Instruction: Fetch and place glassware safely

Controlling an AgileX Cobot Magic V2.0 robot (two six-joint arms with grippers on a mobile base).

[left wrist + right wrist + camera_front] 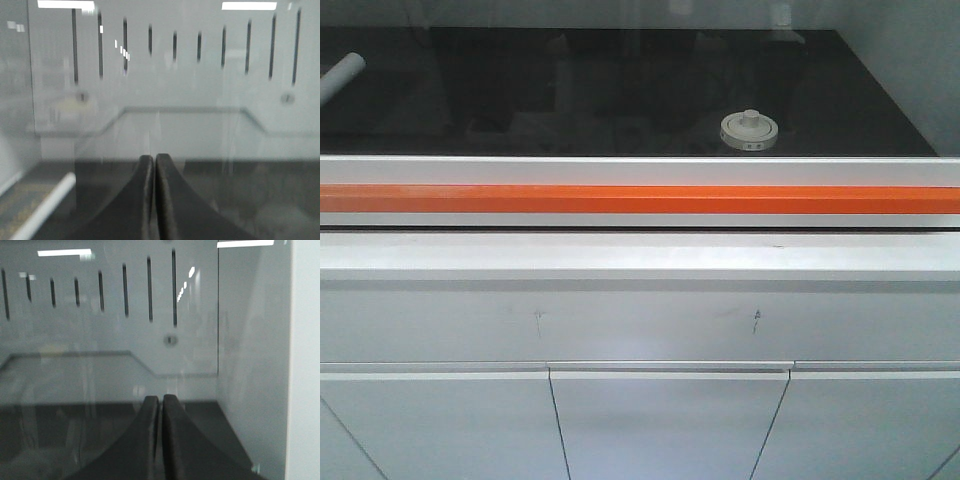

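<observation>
White tube point(340, 75): far left, lying tilted on the black worktop point(570, 90), cut off by the picture edge. Showing again as a pale bar low on the left of the left wrist view.
Left gripper point(153, 159): dark fingers pressed tip to tip, nothing between them, pointing into the enclosure over the dark floor.
Slotted back wall point(175, 75): pale, with a row of vertical slots, blurred behind glassy reflections.
Orange strip point(640, 198): running the full width of the front, with a white rail point(640, 168) directly above it.
Cabinet doors point(665, 425): three white panels under the sill point(640, 255), the middle one with a lip along its top.
Round piece point(750, 131): spotted right of centre on the black worktop, near its front edge, just behind the white rail. Low and cream-white, knob point(751, 117) in the middle and small marks round the rim. Seen whole above the rail. Well apart from the tube.
Right gripper point(160, 400): fingers closed against each other, holding nothing, aimed at the slotted wall, with a pale side wall point(250, 365) close on the right.
</observation>
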